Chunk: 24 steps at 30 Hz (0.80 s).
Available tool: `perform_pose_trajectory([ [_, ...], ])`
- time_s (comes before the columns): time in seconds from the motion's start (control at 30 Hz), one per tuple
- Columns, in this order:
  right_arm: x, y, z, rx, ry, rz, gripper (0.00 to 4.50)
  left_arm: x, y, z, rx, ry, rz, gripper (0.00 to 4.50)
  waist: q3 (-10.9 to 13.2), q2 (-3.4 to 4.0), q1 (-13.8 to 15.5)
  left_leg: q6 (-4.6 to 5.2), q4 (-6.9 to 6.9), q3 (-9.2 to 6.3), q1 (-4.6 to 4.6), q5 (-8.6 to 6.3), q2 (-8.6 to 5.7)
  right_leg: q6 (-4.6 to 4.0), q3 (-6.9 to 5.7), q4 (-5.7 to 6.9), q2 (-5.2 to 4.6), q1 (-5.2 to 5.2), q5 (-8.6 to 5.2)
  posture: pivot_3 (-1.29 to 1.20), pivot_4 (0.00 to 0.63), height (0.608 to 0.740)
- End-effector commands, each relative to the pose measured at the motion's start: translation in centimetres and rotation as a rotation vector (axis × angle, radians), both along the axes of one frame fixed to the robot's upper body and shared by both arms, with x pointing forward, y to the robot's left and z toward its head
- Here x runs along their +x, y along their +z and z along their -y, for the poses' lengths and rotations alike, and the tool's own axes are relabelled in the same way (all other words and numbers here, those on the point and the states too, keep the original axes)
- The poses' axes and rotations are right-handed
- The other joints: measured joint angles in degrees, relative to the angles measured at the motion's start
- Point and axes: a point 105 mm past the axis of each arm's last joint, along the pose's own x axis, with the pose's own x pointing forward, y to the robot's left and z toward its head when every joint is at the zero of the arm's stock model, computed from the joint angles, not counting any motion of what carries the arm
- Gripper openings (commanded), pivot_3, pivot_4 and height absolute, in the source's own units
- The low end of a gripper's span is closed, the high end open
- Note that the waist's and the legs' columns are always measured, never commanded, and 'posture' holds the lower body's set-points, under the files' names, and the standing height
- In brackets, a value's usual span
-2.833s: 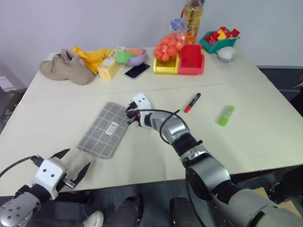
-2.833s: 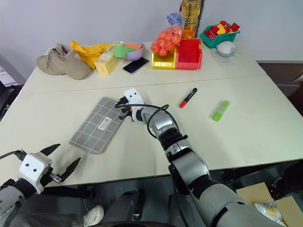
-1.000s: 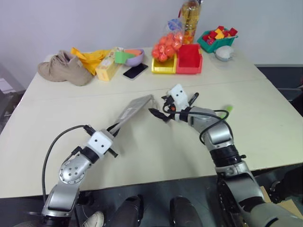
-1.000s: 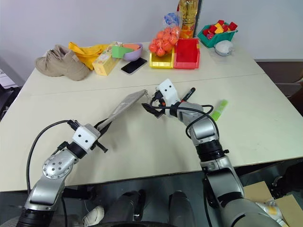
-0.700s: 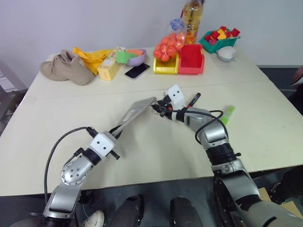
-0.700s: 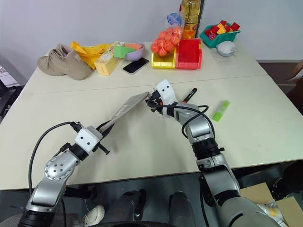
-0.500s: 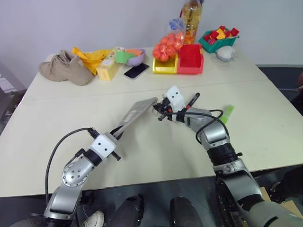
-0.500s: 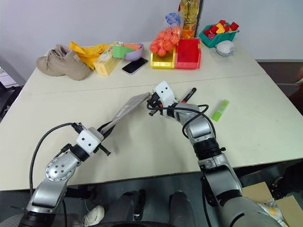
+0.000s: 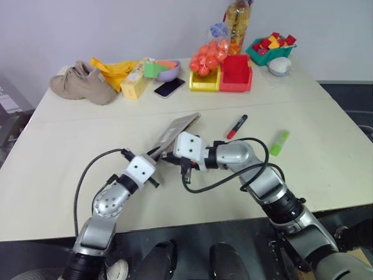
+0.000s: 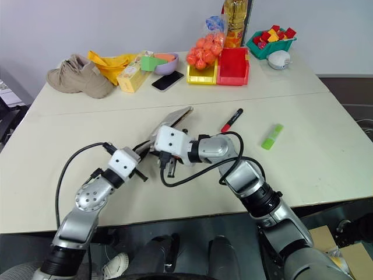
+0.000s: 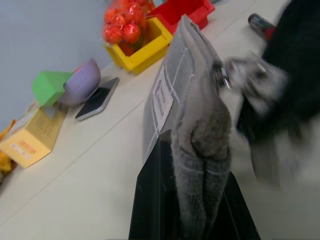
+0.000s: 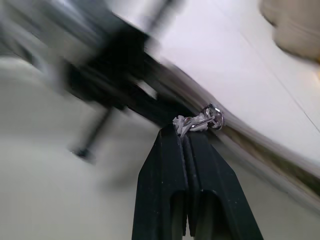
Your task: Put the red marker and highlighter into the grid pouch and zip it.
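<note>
Cluttered bench, grid pouch (image 9: 175, 129) mid-frame tilted up, long axis toward upper right. My left tool (image 11: 195, 200) clenched on its lower end; my right tool (image 12: 186, 137) clamped on the zipper pull (image 12: 202, 120).

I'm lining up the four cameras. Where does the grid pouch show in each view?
Left eye view: grid pouch at table centre, lifted and tilted, between the two grippers.
Right eye view: pouch just left of centre.
Left wrist view: pouch rises edge-on from the left gripper, shut on its end.
Right wrist view: its zipper edge runs behind the right gripper, shut on the zipper pull.
Shared landmark: the zipper pull.
</note>
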Motion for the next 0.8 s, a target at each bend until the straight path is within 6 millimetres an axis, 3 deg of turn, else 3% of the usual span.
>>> perform_pose_trajectory([
  [0.03, -1.4, 1.7, -1.4, 0.031, 0.091, 0.047, 0.03, 0.9, 0.6, 0.1, -0.01, 0.032, 0.024, 0.0, 0.0, 0.0, 0.0, 0.0, 0.0, -0.01, 0.0, 0.0, 0.0, 0.0, -0.01, 0.0, 0.0, 0.0, 0.0, 0.0, 0.15, 0.74],
  [0.1, -1.3, 1.6, -1.4, 0.026, 0.086, 0.044, 0.03, 1.2, 0.8, 0.1, -0.024, 0.041, 0.03, 0.0, 0.0, 0.0, 0.0, 0.0, 0.0, -0.01, 0.0, 0.0, -0.01, 0.0, -0.01, 0.0, 0.0, 0.0, 0.0, 0.0, 0.15, 0.74],
  [0.2, -1.0, 1.8, -0.5, 0.023, 0.068, 0.019, 0.92, 1.4, 1.0, -0.2, -0.03, 0.045, 0.04, 0.0, 0.0, 0.0, -0.1, 0.0, 0.0, -0.01, 0.0, 0.0, -0.01, 0.0, -0.01, 0.01, 0.0, -0.01, 0.0, 0.0, 0.15, 0.74],
  [0.33, 1.6, 2.4, 2.5, 0.046, -0.089, 0.009, 2.96, 1.3, 1.3, -1.0, -0.006, 0.046, 0.061, 0.0, 0.0, 0.0, 0.0, 0.0, 0.0, -0.01, 0.0, 0.0, 0.0, 0.0, -0.01, 0.0, 0.0, 0.0, 0.0, 0.0, 0.15, 0.74],
  [0.4, 4.0, 2.7, 5.4, 0.082, -0.261, -0.009, 4.1, 1.2, 1.3, -1.5, -0.01, 0.046, 0.055, 0.0, 0.0, -0.01, 0.2, 0.0, 0.03, -0.01, 0.0, 0.0, -0.01, 0.0, -0.01, 0.01, 0.0, 0.01, 0.0, 0.0, 0.15, 0.74],
  [0.5, 7.1, 2.9, 9.1, 0.124, -0.526, -0.002, 4.1, 1.1, 1.1, -1.8, 0.0, 0.046, 0.048, 0.0, 0.0, -0.01, 0.2, 0.0, 0.04, -0.01, 0.0, 0.0, -0.05, 0.0, -0.01, 0.0, -0.03, 0.03, 0.0, 0.0, 0.15, 0.74],
  [0.6, 9.5, 2.3, 13.5, 0.204, -0.798, -0.134, 4.1, 1.0, 1.1, -2.0, 0.001, 0.038, 0.045, 0.0, 0.0, -0.01, 0.1, 0.0, 0.01, -0.01, -0.01, 0.0, -0.03, 0.0, -0.01, 0.01, -0.03, 0.01, 0.0, 0.0, 0.15, 0.74],
  [0.63, 10.1, 2.0, 14.9, 0.229, -0.889, -0.174, 4.31, 1.0, 1.0, -2.0, 0.008, 0.033, 0.045, 0.0, 0.0, -0.01, 0.1, 0.0, 0.01, -0.01, -0.01, 0.0, -0.03, 0.0, 0.0, 0.01, -0.03, 0.01, 0.0, 0.0, 0.15, 0.74],
  [0.8, 12.0, 0.5, 18.6, 0.336, -1.221, -0.253, 4.31, 1.3, 0.8, -1.8, 0.036, 0.003, 0.077, 0.0, 0.0, 0.0, -0.2, 0.0, -0.02, 0.03, -0.02, 0.01, -0.02, -0.01, 0.05, 0.03, -0.03, -0.04, 0.0, 0.0, 0.15, 0.74],
])
